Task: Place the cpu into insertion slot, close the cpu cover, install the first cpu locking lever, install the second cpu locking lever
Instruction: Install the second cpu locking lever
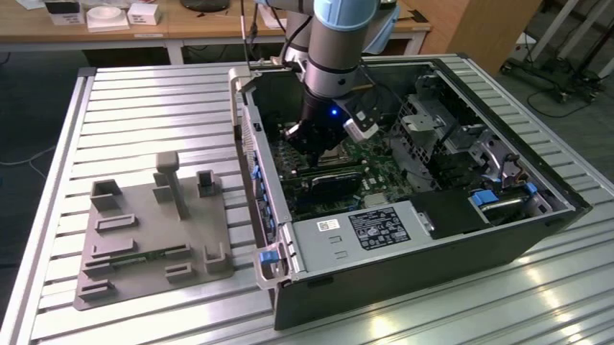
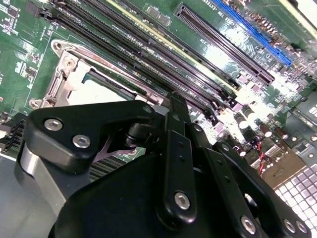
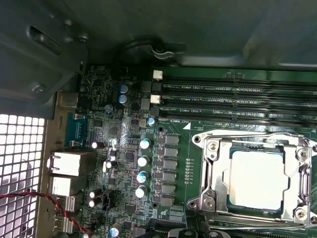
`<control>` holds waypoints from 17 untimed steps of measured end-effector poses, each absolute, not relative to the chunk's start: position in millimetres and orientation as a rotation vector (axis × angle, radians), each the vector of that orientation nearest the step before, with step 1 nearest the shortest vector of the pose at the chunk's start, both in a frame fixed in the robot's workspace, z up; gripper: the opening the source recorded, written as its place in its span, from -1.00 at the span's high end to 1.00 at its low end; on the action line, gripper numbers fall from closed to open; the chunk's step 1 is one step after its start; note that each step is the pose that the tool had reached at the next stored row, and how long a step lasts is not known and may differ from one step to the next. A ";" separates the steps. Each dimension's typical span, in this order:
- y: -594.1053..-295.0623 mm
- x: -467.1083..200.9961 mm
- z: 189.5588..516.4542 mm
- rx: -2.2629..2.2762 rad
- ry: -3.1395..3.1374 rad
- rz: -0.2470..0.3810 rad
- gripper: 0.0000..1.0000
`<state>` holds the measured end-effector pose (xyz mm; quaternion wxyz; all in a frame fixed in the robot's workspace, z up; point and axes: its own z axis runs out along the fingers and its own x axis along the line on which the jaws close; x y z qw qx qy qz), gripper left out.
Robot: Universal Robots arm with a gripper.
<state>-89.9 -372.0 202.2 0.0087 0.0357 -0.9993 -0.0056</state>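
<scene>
Cpu (image 3: 257, 179) sitting in insertion slot (image 3: 214, 198), lower right of first wrist view, cpu cover (image 3: 250, 140) lying over it; jaws shut, empty; risk: gripper (image 1: 317, 140), hovering close, snagging memory slots (image 3: 237, 101).

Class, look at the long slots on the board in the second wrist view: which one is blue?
The blue slot at the far edge, beyond the black expansion slot; all other long slots are black.

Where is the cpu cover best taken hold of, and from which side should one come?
Take the cpu cover by its thin rim facing the row of capacitors, probably coming from above the board. It lies flat around the cpu, so only an edge offers a grip, and memory slots crowd another edge.
</scene>
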 end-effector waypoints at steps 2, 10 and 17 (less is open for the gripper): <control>-372.0 -89.9 201.5 0.111 -3.122 -0.019 0.80; -370.8 -89.9 200.5 0.112 -3.122 -0.029 0.80; -369.8 -89.9 199.6 0.112 -3.122 -0.044 0.80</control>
